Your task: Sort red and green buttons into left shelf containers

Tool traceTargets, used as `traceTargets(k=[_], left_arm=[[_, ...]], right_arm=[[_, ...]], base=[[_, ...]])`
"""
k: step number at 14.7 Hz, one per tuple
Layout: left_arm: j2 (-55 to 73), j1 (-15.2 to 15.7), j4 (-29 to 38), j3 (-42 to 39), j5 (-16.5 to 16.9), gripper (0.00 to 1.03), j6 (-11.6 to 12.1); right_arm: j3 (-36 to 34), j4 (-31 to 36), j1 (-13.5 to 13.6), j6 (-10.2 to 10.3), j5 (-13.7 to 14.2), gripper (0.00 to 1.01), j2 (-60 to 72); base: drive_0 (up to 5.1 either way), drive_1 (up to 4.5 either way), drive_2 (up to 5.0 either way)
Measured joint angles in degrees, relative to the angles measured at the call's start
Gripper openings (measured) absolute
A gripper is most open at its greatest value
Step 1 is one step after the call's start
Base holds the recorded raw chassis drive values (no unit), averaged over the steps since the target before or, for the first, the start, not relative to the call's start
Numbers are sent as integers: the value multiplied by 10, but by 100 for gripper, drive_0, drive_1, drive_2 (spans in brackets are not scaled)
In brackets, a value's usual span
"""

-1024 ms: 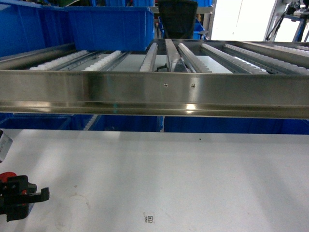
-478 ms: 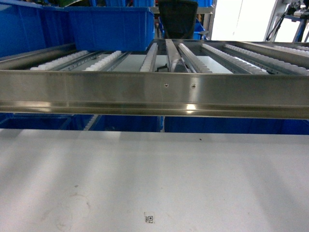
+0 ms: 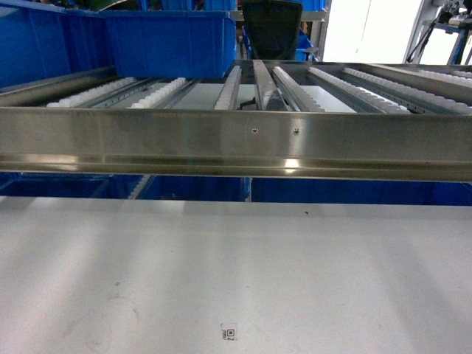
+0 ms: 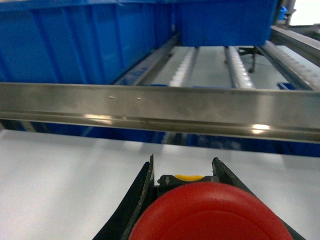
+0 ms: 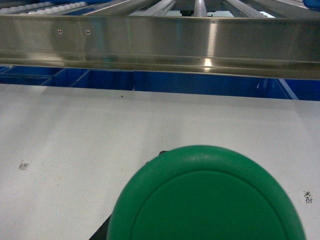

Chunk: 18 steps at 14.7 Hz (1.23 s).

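The red button (image 4: pixel 212 215) fills the bottom of the left wrist view, its domed cap toward the camera and its black body with a yellow tab behind. My left gripper (image 4: pixel 183 167) is shut on it, one dark finger (image 4: pixel 145 185) on each side, above the white table. In the right wrist view the green button (image 5: pixel 207 197) covers the jaws; only a dark sliver (image 5: pixel 102 231) of my right gripper shows beside the cap, which hangs above the table. Blue shelf containers (image 3: pixel 169 40) (image 4: pixel 75 45) stand on the left of the roller shelf. Neither gripper shows in the head view.
A wide steel rail (image 3: pixel 236 144) fronts the roller shelf at mid height, with white roller tracks (image 3: pixel 158 92) behind it. More blue bins (image 3: pixel 332 192) sit under the shelf. The white table (image 3: pixel 236 273) carries a small printed tag (image 3: pixel 229 333).
A second ago my left gripper with the red button showed at the lower left of the head view. It has since left that view, and nothing else has moved.
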Motion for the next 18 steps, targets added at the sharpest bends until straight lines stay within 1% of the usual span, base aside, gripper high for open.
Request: traceTargets(k=[1,2,3,8,9,18], left_arm=[[-1,-5,-5,2,8,27,23],[-1,-7,-2,2,12,27,35],[-2,-7,-2,2,12,27,38],[-2,-9,-2,2,17,27,40],[-2,-7,-3,2,12,27,40],[-2,-5,-2,2,12,27,40]], right_arm=[[0,0,0,0,0,27,0],[0,0,0,0,0,27,0],[0,0,0,0,1,27,0],[0,0,0,0,4,27,0],[0,0,0,0,2,27,0],[0,0,0,0,2,27,0]], base=[[0,0,0],[0,0,0],[0,0,0],[0,0,0],[0,0,0],[0,0,0]])
